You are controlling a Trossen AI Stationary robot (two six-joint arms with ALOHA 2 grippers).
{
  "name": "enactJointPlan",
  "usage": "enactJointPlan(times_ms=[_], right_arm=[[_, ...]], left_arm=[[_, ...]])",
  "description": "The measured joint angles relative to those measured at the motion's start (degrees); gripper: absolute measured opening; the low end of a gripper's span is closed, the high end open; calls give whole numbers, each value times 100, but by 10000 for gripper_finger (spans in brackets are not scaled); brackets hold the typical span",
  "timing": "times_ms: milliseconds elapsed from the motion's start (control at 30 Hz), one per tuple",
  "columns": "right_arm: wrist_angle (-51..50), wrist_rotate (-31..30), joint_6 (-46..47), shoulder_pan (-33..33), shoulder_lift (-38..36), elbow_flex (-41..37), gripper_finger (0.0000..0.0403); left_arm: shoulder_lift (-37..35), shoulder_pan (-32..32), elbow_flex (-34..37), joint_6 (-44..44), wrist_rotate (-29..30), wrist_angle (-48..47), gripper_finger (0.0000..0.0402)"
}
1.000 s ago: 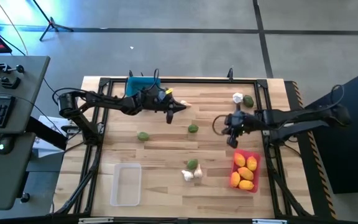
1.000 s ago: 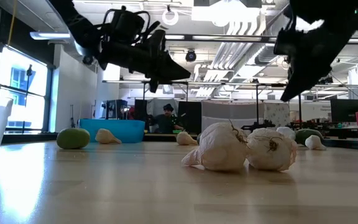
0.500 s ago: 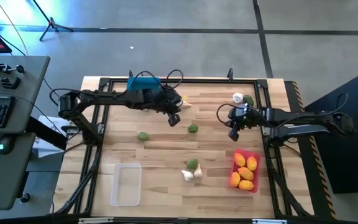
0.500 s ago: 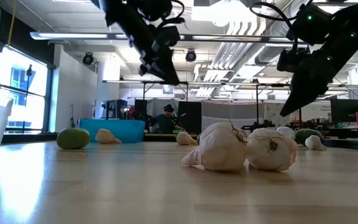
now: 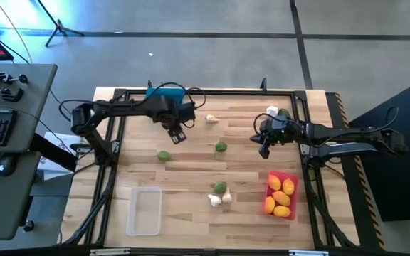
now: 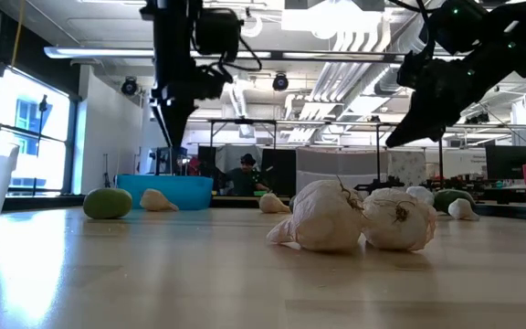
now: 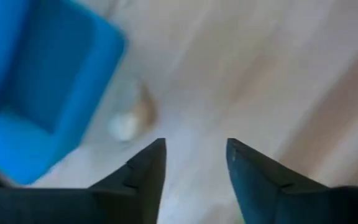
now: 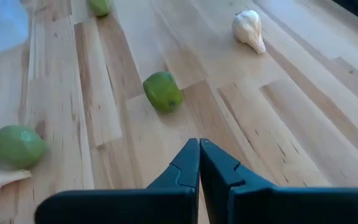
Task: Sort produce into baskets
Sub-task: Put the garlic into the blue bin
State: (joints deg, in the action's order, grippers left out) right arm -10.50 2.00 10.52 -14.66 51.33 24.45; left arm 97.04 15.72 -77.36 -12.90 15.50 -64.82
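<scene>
Behind the wooden desk (image 5: 191,163) you see a workshop hall with ceiling lamps, and a person sits far back in the low view. Compared with one second ago, your left gripper (image 5: 177,135) has drawn back from the garlic bulb (image 5: 210,119) toward the blue basket (image 5: 164,92), and its jaws, then together, now stand spread with nothing between them. Your right gripper (image 5: 265,150) has moved a little toward the far edge; its jaws are pressed together and empty, as before.

The produce lies where it was. Five yellow-orange mangoes (image 5: 280,195) fill the red basket (image 5: 292,179) at the near right. The clear basket (image 5: 143,211) at the near left has nothing inside. Two garlic bulbs (image 5: 217,200) touch each other near the front middle, with a green fruit (image 5: 221,188) just behind them. Two more green fruits (image 5: 164,155) lie apart in the middle of the desk. At the far right, a white bulb (image 5: 272,111) and a green fruit (image 5: 285,114) sit side by side.

Only the left wrist view shows the gap between the left jaws clearly, with a blurred garlic bulb (image 7: 130,119) beside the blue basket (image 7: 36,93). The right wrist view shows the closed fingers (image 8: 199,163) over bare planks.
</scene>
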Motion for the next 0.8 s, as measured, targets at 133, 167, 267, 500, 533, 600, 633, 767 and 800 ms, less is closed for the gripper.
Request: enactJointPlan(times_ms=[133, 167, 267, 500, 533, 600, 633, 767, 800], right_arm=[[-6, -231, 155, 0, 2, 0, 0], [-16, -333, 254, 0, 2, 0, 0], [-39, -481, 485, 0, 2, 0, 0], [-207, -545, 805, 0, 2, 2, 0], [-255, -546, 866, 0, 3, 2, 0], [-339, -546, 938, 0, 4, 2, 0], [-385, -544, 983, 0, 3, 2, 0], [-521, -544, 900, 0, 4, 2, 0], [-541, -542, 877, 0, 4, 2, 0]], left_arm=[[210, 346, 0, 395, 79, -56, 200], [291, 422, 0, 465, 142, -52, 209], [532, 632, 0, 630, 346, -80, 231], [917, 924, 1, 1111, 370, -126, 250], [959, 957, 2, 1159, 366, -121, 250], [1044, 1031, 5, 1199, 364, -82, 250], [1080, 1070, 5, 1196, 353, -48, 250], [1202, 1184, 5, 1166, 78, -37, 250], [1247, 1203, 5, 1165, 28, -34, 250]])
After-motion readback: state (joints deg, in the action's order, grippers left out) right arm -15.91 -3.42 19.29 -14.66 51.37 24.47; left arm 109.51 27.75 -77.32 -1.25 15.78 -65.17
